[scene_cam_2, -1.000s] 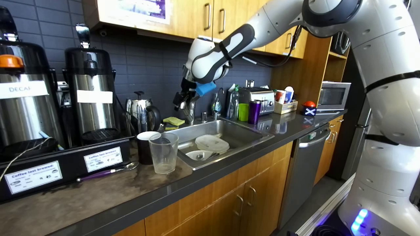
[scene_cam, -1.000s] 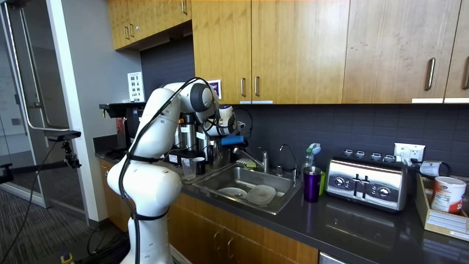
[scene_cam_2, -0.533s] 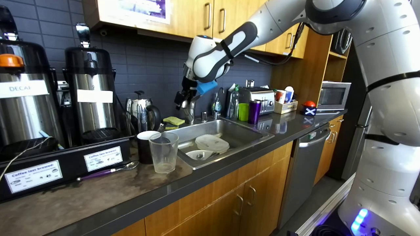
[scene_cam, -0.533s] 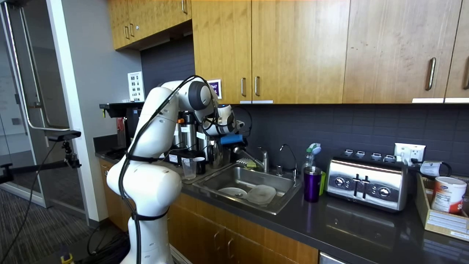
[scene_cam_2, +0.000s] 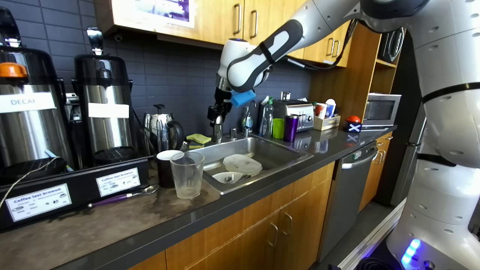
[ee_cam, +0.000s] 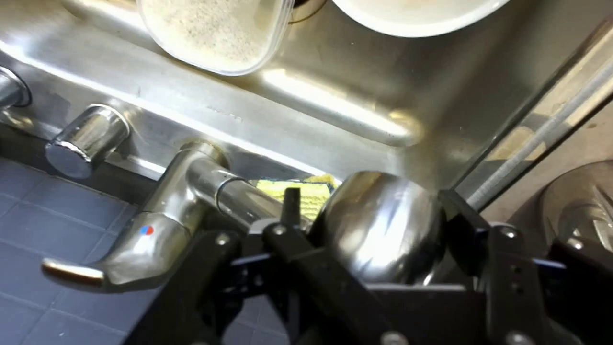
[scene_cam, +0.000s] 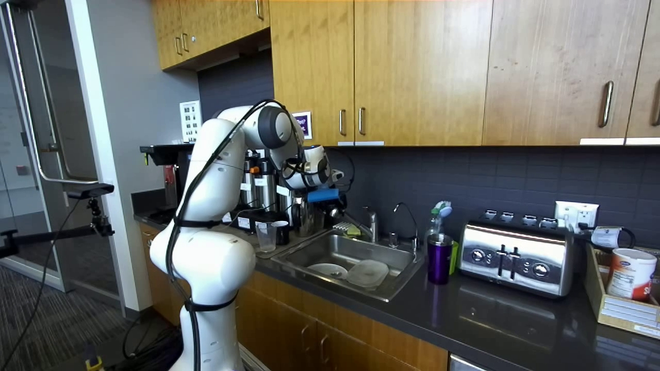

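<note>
Faucet [ee_cam: 172, 196] at the back of the sink [ee_cam: 239, 120], upright, close to the wall [ee_cam: 52, 215]. Points its spout [ee_cam: 249, 203] sideways, toward the kettle [scene_cam_2: 159, 127] side, and ends in a round metal head [ee_cam: 383, 225], bright with reflections. Carries its lever [ee_cam: 79, 273] on the wall side.

Around the head: gripper [ee_cam: 372, 203], with fingers [ee_cam: 291, 206] parted a little wider than the metal between them. Shows a gap on the lever side, with yellow sponge [ee_cam: 306, 191] visible through it; on the opposite side, sits too close to the head to judge contact. Has hold of nothing for certain. Reaches down from above in both exterior views, with a blue block [scene_cam_2: 243, 98] at the wrist [scene_cam_2: 245, 73].

Below the spout, at the corner of the sink: that same sponge. Inside the sink, side by side: clear tub [ee_cam: 215, 33] and white bowl [ee_cam: 421, 17]. Next to the faucet, away from the spout: short metal knob [ee_cam: 88, 141].

In an exterior view, between coffee pots [scene_cam_2: 107, 131] and sink: dark mug [scene_cam_2: 164, 176] and clear cup [scene_cam_2: 188, 180], close together. Past the opposite end of the sink, on the counter [scene_cam: 464, 314]: purple tumbler [scene_cam_2: 290, 128], green cup [scene_cam_2: 278, 128], bottle [scene_cam_2: 267, 120] and toaster [scene_cam: 515, 252].
</note>
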Tool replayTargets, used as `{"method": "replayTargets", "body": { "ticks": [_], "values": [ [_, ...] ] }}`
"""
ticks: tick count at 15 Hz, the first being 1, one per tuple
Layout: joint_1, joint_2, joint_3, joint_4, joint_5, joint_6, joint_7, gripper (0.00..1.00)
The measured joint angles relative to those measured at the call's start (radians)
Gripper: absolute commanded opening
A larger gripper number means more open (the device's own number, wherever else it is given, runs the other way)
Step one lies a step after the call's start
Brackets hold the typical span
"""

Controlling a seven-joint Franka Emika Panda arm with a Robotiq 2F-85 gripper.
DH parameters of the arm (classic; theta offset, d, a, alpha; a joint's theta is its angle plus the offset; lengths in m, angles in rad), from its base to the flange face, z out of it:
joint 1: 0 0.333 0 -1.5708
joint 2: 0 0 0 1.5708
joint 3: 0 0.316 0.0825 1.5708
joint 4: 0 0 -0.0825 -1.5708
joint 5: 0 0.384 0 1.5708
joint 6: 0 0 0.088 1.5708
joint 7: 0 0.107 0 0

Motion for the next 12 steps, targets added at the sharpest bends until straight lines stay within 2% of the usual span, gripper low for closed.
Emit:
{"method": "replayTargets", "body": {
  "ticks": [5,11,12],
  "values": [
    [-0.004,-0.062,-0.039,-0.085,-0.075,-0.015,0.047,0.43],
    [-0.042,-0.098,-0.120,-0.133,-0.248,-0.024,0.138,0.43],
    [-0.054,-0.098,-0.134,-0.130,-0.278,-0.024,0.155,0.87]
  ]
}}
